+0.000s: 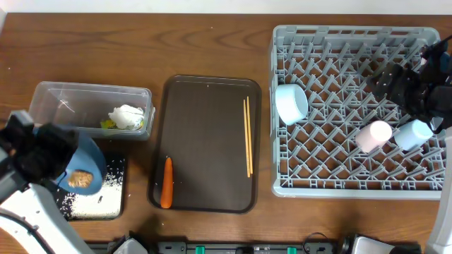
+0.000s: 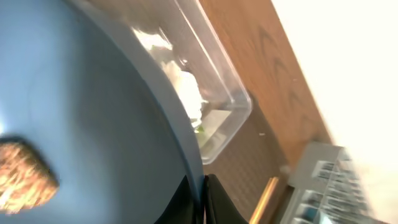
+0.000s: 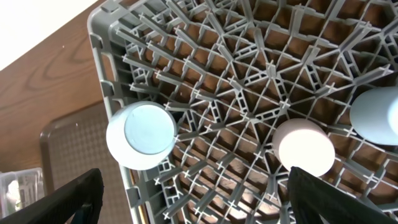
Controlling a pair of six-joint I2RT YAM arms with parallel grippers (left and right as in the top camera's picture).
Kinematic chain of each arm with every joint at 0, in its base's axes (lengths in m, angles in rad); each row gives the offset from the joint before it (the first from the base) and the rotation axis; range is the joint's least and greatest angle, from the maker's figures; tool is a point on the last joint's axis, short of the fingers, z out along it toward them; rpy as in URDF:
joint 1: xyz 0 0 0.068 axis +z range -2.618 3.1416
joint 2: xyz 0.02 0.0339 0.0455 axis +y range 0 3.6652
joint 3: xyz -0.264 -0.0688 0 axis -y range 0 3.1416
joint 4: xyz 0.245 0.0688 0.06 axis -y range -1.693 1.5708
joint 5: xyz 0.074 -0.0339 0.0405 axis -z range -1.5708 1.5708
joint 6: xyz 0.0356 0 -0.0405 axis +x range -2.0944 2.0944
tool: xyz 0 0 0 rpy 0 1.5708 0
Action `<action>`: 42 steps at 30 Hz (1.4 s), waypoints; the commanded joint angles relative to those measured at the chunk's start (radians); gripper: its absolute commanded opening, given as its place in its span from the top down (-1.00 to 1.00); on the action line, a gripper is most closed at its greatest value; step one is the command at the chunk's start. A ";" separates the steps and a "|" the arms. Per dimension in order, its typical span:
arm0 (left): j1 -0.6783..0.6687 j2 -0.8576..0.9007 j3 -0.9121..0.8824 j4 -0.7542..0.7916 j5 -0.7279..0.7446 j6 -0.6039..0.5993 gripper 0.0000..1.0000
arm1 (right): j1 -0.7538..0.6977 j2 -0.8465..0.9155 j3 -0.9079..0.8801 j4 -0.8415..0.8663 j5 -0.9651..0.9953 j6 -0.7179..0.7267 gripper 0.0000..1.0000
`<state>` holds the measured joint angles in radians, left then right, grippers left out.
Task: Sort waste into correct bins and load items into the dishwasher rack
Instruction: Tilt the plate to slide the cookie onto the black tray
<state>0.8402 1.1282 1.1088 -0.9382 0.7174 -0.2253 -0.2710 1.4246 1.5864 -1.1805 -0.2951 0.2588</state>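
Note:
My left gripper (image 2: 200,190) is shut on the rim of the large blue plate (image 1: 90,156), which is tilted over the black tray (image 1: 106,204). A brown food lump (image 1: 80,179) sits on the plate. White rice grains (image 1: 107,184) lie in the black tray. The clear tub (image 1: 85,95) holds the white tissue (image 1: 128,115) and the wrapper (image 1: 108,124). The carrot (image 1: 167,182) and chopsticks (image 1: 248,134) lie on the brown serving tray (image 1: 208,120). My right gripper (image 3: 199,205) is open and empty above the grey rack (image 1: 353,185), which holds the pale blue bowl (image 1: 291,103), pink cup (image 1: 373,135) and light-blue cup (image 1: 413,134).
The brown serving tray lies between the bins and the rack. The black tray sits at the front left, right in front of the clear tub. The right arm (image 1: 431,92) reaches over the rack's right side.

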 commanded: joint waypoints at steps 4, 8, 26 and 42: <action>0.243 -0.058 -0.085 0.002 0.514 0.278 0.87 | -0.010 -0.013 0.001 0.008 0.000 -0.013 -0.75; 0.370 -0.058 -0.130 -0.046 0.756 0.459 0.87 | -0.010 -0.013 0.001 0.012 0.000 -0.012 -0.76; 0.527 -0.051 -0.230 -0.121 0.821 0.660 0.88 | -0.010 -0.013 0.001 0.012 0.000 -0.012 -0.76; 0.526 -0.044 -0.231 -0.130 0.810 0.662 0.87 | -0.010 -0.013 0.001 0.014 -0.001 -0.012 -0.75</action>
<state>1.3663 1.0828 0.8783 -1.0664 1.5074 0.4007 -0.2710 1.4246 1.5864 -1.1652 -0.2947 0.2588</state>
